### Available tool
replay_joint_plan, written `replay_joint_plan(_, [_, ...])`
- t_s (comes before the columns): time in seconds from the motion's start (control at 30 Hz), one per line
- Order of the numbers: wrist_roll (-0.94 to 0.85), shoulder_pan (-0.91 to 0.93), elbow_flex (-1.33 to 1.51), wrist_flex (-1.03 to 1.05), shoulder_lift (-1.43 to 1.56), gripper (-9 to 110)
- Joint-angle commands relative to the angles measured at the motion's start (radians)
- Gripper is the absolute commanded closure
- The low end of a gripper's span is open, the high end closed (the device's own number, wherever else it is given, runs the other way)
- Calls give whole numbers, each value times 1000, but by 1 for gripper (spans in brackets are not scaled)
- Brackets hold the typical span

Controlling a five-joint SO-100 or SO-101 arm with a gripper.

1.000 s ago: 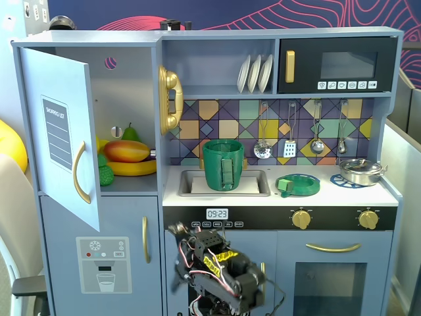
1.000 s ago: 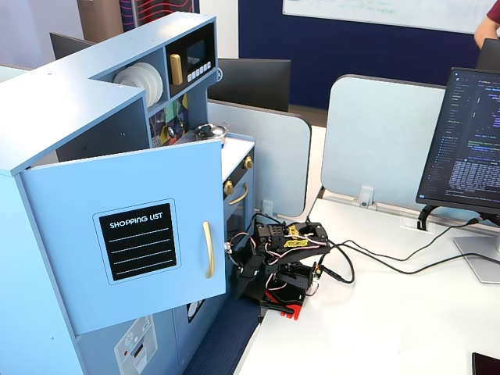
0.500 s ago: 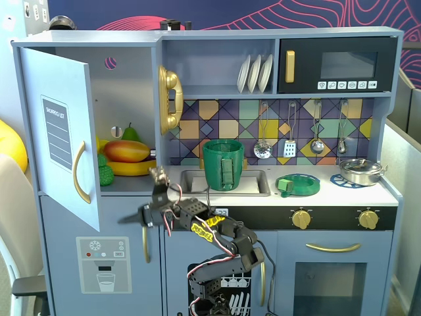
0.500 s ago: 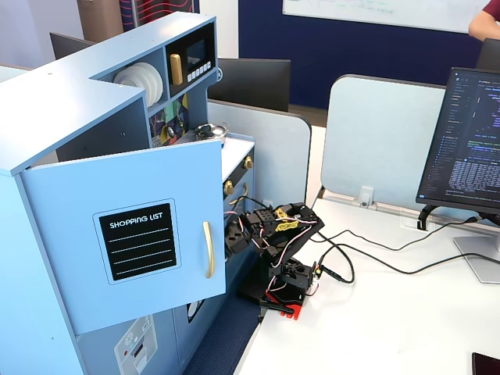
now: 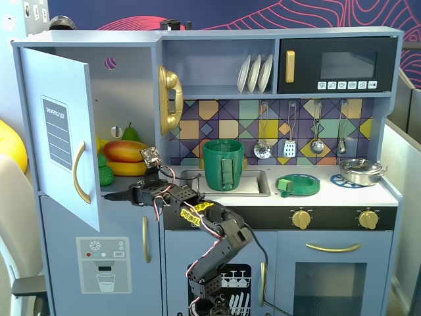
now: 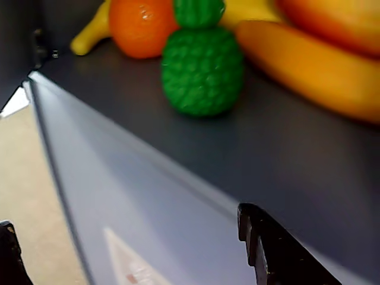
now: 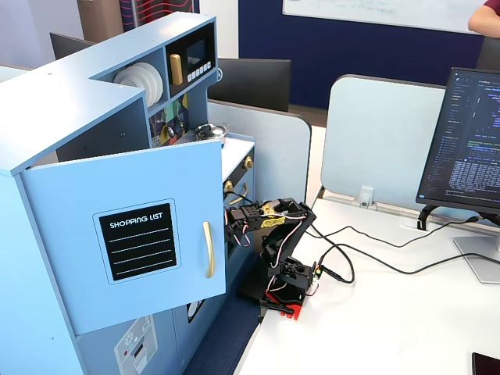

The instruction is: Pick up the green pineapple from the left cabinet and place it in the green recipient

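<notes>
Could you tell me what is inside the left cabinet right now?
The left cabinet holds the green pineapple, an orange, bananas, a mango and a pear top. The open door hides its left part.

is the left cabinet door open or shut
Open: the left cabinet door swings outward, exposing the green pineapple on its shelf.
</notes>
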Motion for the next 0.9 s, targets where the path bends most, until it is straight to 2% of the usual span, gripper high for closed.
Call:
replay_joint_plan(0.0, [-55,26,-150,-58,-71,57])
replay_joint_plan(0.33, [-31,52,-313,-112,-249,48])
replay_joint_plan(0.87, [15,51,-520,-192,-508,43])
